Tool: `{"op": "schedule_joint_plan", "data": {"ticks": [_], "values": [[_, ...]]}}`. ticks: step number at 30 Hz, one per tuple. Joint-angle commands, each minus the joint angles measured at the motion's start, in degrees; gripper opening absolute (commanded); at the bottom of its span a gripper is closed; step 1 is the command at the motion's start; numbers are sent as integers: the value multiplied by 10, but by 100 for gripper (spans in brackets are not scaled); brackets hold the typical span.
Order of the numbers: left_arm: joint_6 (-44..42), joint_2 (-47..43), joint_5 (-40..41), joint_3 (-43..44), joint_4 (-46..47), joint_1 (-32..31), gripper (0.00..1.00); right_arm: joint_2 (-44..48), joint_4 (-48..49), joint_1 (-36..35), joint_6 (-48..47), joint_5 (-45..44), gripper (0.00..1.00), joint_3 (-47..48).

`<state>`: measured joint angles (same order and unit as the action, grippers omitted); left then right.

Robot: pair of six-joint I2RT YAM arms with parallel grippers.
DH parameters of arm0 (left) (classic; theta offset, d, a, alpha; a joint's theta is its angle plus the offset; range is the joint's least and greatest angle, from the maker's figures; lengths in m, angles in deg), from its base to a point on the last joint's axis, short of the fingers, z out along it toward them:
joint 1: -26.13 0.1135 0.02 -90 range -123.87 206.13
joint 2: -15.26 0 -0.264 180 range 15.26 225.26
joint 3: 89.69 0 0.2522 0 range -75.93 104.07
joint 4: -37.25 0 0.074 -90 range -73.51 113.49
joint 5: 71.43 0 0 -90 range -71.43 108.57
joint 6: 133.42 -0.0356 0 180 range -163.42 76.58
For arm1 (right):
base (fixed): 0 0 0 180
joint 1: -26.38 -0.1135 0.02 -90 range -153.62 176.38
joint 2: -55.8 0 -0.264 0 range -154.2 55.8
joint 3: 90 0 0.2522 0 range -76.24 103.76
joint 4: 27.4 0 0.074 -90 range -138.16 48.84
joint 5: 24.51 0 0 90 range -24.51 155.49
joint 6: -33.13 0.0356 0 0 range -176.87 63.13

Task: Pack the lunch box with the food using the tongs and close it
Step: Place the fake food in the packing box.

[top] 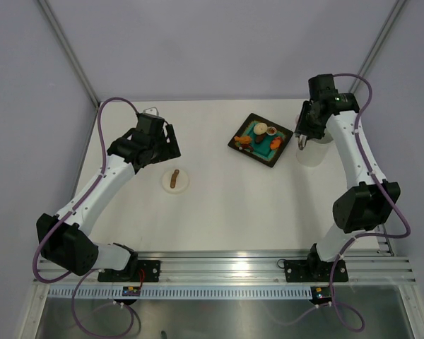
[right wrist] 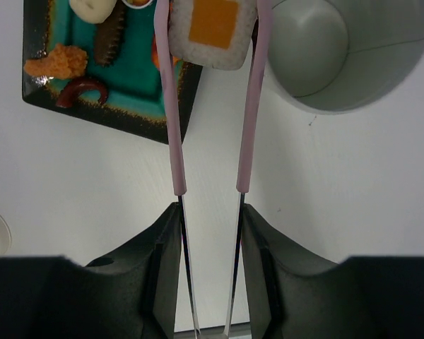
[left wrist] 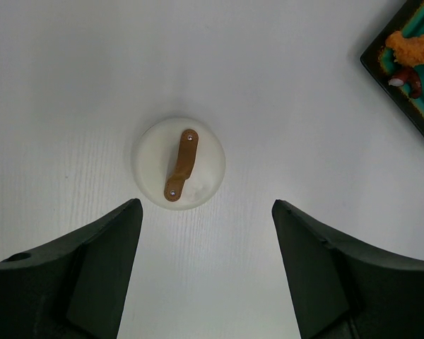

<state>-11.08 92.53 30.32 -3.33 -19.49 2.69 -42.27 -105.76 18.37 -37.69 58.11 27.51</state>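
My right gripper [right wrist: 210, 212] is shut on the pale pink tongs [right wrist: 172, 113]. The tongs' tips pinch a food piece [right wrist: 212, 25], cream-white with an orange square, held above the table between the tray and the lunch box [right wrist: 346, 49]. The open white tub looks empty inside and stands just right of the tongs. More food [right wrist: 56, 62] lies on the black tray [right wrist: 127, 116] with a teal centre. The round lid [left wrist: 179, 163] with its brown handle lies flat on the table. My left gripper [left wrist: 205, 206] hovers open just short of the lid, holding nothing.
In the top view the tray [top: 234, 144] sits right of centre at the back and the lid [top: 175, 180] left of centre. The right arm [top: 353, 152] reaches along the table's right side, beside the tray.
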Motion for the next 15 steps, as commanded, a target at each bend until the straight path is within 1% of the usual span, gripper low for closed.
{"op": "schedule_joint_plan", "data": {"ticks": [1,5,8,9,15], "values": [[-10,-20,-7,3,28,4,79,51,-3,40,-18,-5,0,3],[-10,-20,-8,1,28,4,79,63,-2,72,-29,5,0,-14],[-8,-20,-8,-1,29,4,79,68,1,76,-33,8,0,-26],[-8,-20,-9,-1,30,4,79,67,0,92,-34,9,0,-28],[-7,-21,-8,-3,28,4,79,81,10,98,-33,17,0,-64]]}}
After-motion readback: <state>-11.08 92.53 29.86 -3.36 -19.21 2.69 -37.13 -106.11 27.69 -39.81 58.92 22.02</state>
